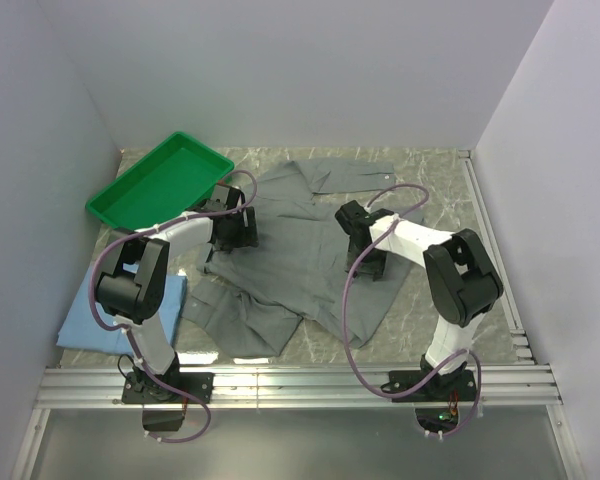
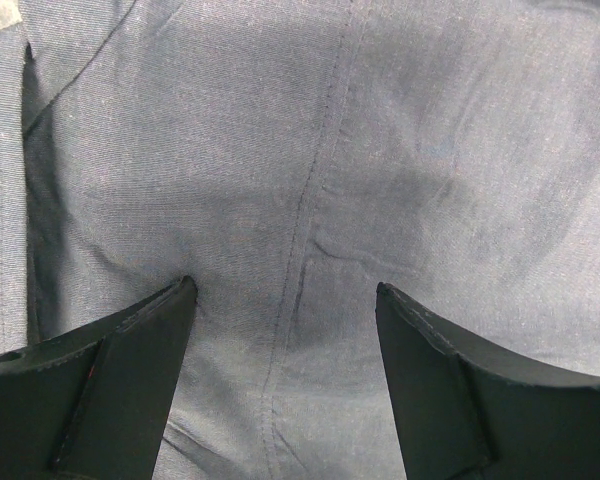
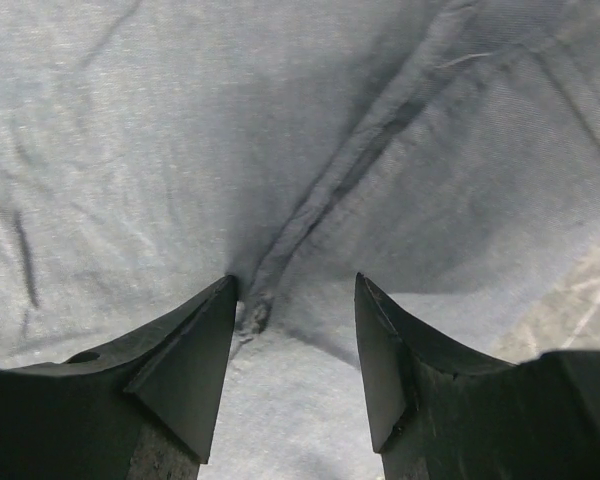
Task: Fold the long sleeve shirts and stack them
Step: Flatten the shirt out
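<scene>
Tray (image 1: 160, 185): green, far left of table (image 1: 435, 185); only its bare floor shows.
Grey shirt (image 1: 300, 250): spread mid-table, rumpled, collar at left, one sleeve trailing near.
Blue shirt (image 1: 90, 320): flat at near left, beside the grey.
Left gripper (image 2: 285, 290): fingers spread on grey cloth, grasping nothing.
Right gripper (image 3: 295, 283): fingers apart astride a seam ridge, not clenched.

The left arm (image 1: 140, 290) covers part of the blue shirt (image 1: 85, 320), whose collar and buttons cannot be made out. From above, it and the right arm (image 1: 460, 280) hide patches of the grey shirt (image 1: 300, 260) beneath them. Both wrist views cut that shirt off.
</scene>
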